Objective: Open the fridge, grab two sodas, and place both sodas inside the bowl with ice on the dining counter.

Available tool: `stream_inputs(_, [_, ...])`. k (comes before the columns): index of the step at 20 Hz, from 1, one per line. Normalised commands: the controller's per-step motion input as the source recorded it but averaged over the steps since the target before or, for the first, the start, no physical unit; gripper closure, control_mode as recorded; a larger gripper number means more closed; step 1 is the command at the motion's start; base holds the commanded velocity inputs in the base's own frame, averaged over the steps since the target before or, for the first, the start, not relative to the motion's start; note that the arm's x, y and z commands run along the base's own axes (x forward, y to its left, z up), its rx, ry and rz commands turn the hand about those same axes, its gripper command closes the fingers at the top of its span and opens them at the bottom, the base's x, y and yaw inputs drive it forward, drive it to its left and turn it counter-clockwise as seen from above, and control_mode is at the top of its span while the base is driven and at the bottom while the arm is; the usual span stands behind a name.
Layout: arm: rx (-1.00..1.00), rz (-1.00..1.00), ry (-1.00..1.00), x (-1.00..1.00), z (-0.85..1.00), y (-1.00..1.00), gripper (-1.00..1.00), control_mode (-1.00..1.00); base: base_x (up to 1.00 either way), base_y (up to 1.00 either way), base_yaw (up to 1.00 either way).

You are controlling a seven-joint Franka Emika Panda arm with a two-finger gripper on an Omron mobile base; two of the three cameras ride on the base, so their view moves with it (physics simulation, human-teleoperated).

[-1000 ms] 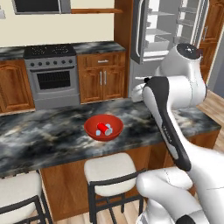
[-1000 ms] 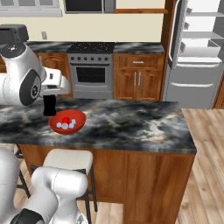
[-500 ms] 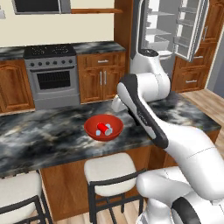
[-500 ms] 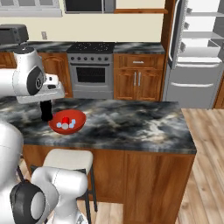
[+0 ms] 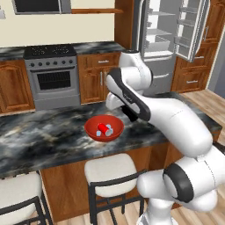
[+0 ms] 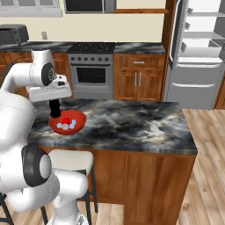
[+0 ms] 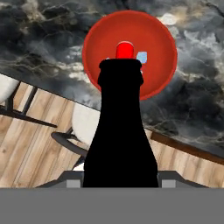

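Swinging left since the earlier frame, the white arm now holds its gripper (image 6: 55, 115) in the air, short of the round red bowl. Its jaws are clamped on a small black cola-style soda bottle (image 7: 120, 131). The bottle's long axis points neck-first at the bowl on the black-grey marbled dining counter (image 6: 132, 125), near its stool-side edge (ice and a red-topped object (image 7: 124, 49) lie inside).
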Motion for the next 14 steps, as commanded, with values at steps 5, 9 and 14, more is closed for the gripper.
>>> stream_inputs(5, [0.0, 0.17, 0.14, 0.52, -0.32, 0.04, 1.0, -1.0, 0.0, 0.0, 0.0])
stream_inputs(9, [0.0, 0.12, 0.15, 0.43, -0.36, 0.24, 1.0, -1.0, 0.0, 0.0, 0.0])
stream_inputs(14, [-0.02, 0.09, 0.15, 0.39, -0.42, 0.29, 1.0, -1.0, 0.0, 0.0, 0.0])
